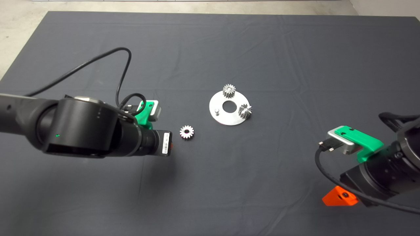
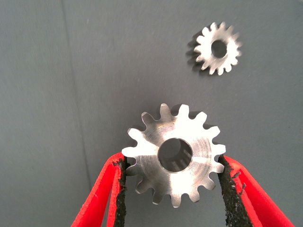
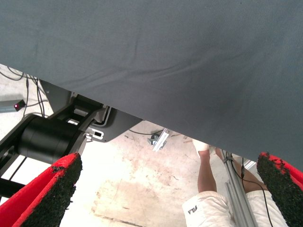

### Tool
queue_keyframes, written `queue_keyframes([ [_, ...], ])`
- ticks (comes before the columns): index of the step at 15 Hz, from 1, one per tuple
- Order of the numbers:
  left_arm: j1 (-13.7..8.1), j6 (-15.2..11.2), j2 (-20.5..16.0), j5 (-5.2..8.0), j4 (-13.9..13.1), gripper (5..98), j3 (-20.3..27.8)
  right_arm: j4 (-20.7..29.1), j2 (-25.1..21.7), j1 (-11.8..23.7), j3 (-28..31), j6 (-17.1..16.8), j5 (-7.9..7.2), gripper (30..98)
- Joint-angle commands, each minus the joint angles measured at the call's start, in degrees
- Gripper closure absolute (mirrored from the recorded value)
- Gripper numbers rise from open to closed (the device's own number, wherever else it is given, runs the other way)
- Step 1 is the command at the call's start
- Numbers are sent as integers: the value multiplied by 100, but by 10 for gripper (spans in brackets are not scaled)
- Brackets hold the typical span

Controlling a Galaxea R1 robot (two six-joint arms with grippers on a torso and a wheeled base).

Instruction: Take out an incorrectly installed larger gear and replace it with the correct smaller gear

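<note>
The left gripper (image 2: 173, 177) clamps a silver short-toothed smaller gear (image 2: 174, 154) above the dark mat (image 1: 229, 183); the right gripper (image 3: 165, 194) waits, jaws apart.

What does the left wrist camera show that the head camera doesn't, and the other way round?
Only the left wrist view: the left gripper shut on the held gear, pads against its teeth. Only the head view: the round plate carrying two gears and the right gripper parked lower right. Both: the loose gear on the mat.
</note>
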Motion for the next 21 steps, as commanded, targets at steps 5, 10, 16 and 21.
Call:
queue_keyframes([
  [5,194,-180,-21,173,810,633,123,-16,-13,140,30,-1,-716,309],
  [10,300,-271,-35,234,909,634,96,-16,-1,137,30,-1,-716,309],
  [16,317,-271,-10,234,1143,634,105,10,-1,137,30,-1,-716,309],
  [21,326,-271,16,225,1152,634,26,10,-10,137,30,7,-716,309],
])
